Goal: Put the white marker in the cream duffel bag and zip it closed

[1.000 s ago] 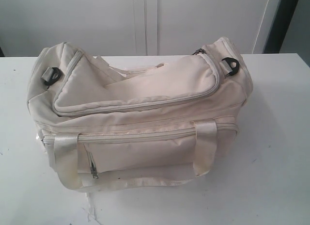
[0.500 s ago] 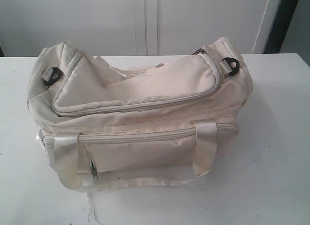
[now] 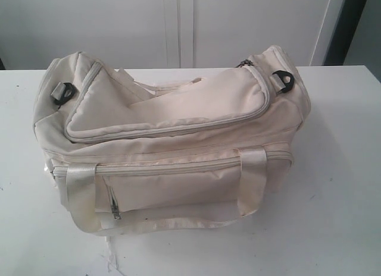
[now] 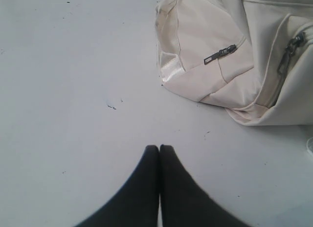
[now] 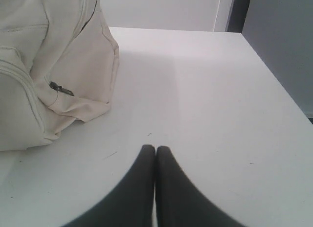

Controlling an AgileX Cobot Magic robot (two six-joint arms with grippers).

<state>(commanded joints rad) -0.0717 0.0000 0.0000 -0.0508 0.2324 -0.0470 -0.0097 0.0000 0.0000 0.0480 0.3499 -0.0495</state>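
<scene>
Now the bag [image 3: 178, 133] sits mid-table [image 3: 333, 228], top flap lying flat, and its lid zip looks drawn round. A handle [image 3: 80, 195] droops over the front pocket, whose zip pull [image 3: 115, 212] hangs beside it. Black clips [image 3: 286, 81] sit at the ends. The marker shows in no view. The left gripper [image 4: 159, 147] has its fingers pressed together on nothing, over bare table near one end of the bag. The right gripper [image 5: 155, 147] is likewise clamped together and empty, over bare table near the other end.
</scene>
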